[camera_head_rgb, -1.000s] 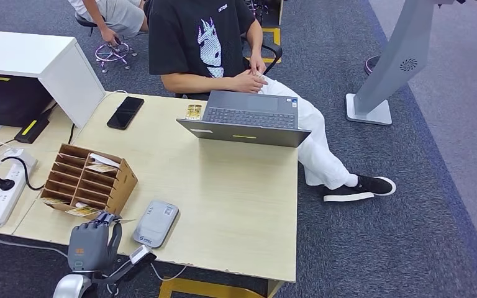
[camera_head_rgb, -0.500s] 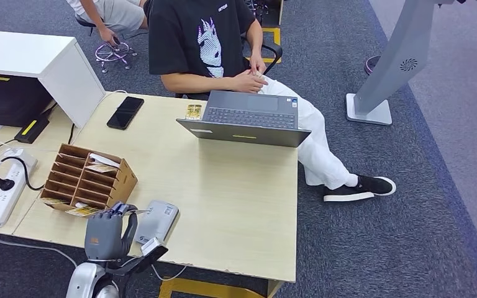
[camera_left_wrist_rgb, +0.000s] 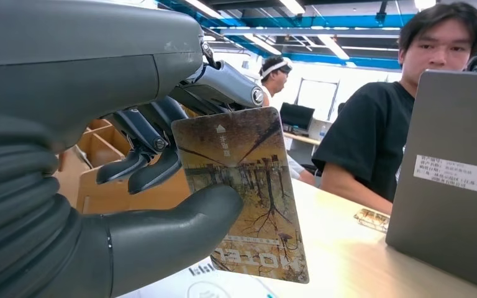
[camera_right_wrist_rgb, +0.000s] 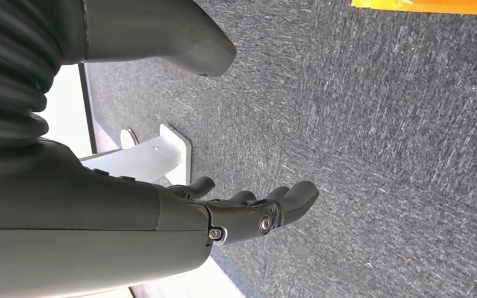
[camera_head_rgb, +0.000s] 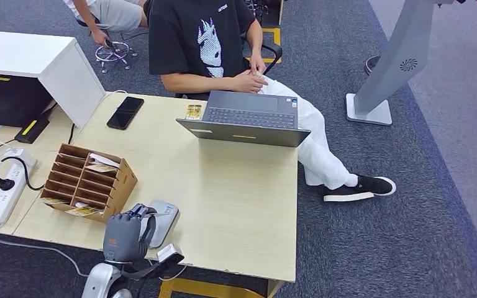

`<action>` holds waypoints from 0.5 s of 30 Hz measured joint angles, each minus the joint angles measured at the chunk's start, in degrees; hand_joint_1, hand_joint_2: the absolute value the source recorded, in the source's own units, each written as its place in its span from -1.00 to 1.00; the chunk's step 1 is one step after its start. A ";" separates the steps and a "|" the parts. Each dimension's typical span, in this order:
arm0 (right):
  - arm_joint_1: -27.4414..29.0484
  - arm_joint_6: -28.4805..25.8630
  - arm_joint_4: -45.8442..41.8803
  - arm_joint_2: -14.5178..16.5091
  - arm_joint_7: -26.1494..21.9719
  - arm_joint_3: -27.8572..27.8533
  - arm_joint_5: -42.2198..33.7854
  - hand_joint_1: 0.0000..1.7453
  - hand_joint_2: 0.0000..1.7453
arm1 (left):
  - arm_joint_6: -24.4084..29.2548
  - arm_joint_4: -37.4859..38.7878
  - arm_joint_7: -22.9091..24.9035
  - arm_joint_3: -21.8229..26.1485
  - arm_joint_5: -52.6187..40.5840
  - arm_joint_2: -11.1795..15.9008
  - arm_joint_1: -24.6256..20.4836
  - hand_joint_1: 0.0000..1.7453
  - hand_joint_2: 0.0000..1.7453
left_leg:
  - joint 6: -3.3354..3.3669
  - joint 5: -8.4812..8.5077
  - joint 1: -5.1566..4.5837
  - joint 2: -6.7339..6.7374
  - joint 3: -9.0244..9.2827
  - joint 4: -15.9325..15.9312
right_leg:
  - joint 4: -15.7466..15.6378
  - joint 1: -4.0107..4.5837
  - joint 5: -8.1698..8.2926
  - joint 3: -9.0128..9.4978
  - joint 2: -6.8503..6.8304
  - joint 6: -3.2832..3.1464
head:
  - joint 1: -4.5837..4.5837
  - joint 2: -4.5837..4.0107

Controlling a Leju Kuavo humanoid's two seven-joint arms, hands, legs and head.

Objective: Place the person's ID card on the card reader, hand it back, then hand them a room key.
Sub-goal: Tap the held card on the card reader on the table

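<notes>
Left hand [camera_head_rgb: 126, 237] sits at the near edge of the wooden desk [camera_head_rgb: 236, 198], its thumb and darker fingers [camera_left_wrist_rgb: 143, 167] pinching a room key card [camera_left_wrist_rgb: 242, 192]. In the left wrist view the card stands roughly upright in that pinch, printed with a brownish picture of bare trees; it bears a small white arrow mark, a few characters too small to read, and the word "HOTEL" upside down along one edge.

Just ahead of the hand, partly under its fingertips, lies the grey card reader [camera_head_rgb: 161, 217] with a small blue logo I cannot read. Beside the hand, on its outer side, stands a cardboard organiser [camera_head_rgb: 90, 180] with rows of slots holding a few cards. Well beyond the hand, across the desk, a grey laptop [camera_head_rgb: 248, 118] lies open; its lid carries a white sticker [camera_left_wrist_rgb: 453, 174] with fine print that cannot be made out. Touching the laptop's corner lies a small yellowish card [camera_head_rgb: 193, 111], and further along that far edge a black phone [camera_head_rgb: 125, 112].

Behind the laptop sits a person [camera_head_rgb: 205, 43] in a black T-shirt with a pale animal graphic.

Right hand [camera_right_wrist_rgb: 248, 211] hangs over grey carpet [camera_right_wrist_rgb: 379, 124], its fingers loosely spread and holding nothing.
</notes>
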 joint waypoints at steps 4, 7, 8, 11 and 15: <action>0.06 0.24 0.00 0.00 -0.13 -0.25 0.00 -1.00 1.00 | -0.80 0.19 6.27 -2.55 -1.28 2.13 0.79 1.00 1.00 | 0.00 0.00 0.00 0.01 0.00 0.00 | 0.00 0.00 -0.01 -0.01 0.01 0.00 | 0.01 0.00; 0.11 0.67 0.00 0.01 -0.43 -0.82 -0.40 -1.00 1.00 | -0.94 0.61 9.72 -4.51 -3.13 3.97 1.38 1.00 1.00 | 0.00 0.00 0.00 0.00 -0.02 0.00 | 0.00 0.00 -0.02 -0.01 0.00 0.01 | 0.00 0.00; 0.12 0.86 0.00 0.01 -0.52 -1.09 -0.71 -1.00 1.00 | -0.83 0.75 11.01 -4.98 -4.25 4.62 1.52 1.00 1.00 | 0.00 0.00 0.00 -0.01 -0.03 -0.01 | 0.00 0.00 -0.03 -0.01 0.00 0.01 | 0.00 0.00; 0.16 1.13 0.00 0.01 -0.61 -1.91 -1.23 -1.00 1.00 | 0.12 1.02 15.21 -5.94 -8.17 6.89 2.13 1.00 1.00 | 0.00 0.00 0.00 0.01 -0.01 -0.02 | 0.00 0.00 -0.03 0.00 0.02 0.01 | 0.00 0.00; 0.25 1.14 0.00 0.01 -0.61 -2.54 -1.22 -1.00 1.00 | 0.78 1.16 17.00 -6.24 -9.65 9.26 2.77 1.00 1.00 | 0.00 0.00 0.00 0.00 -0.01 -0.02 | 0.00 0.00 -0.03 0.00 0.00 0.01 | 0.00 -0.01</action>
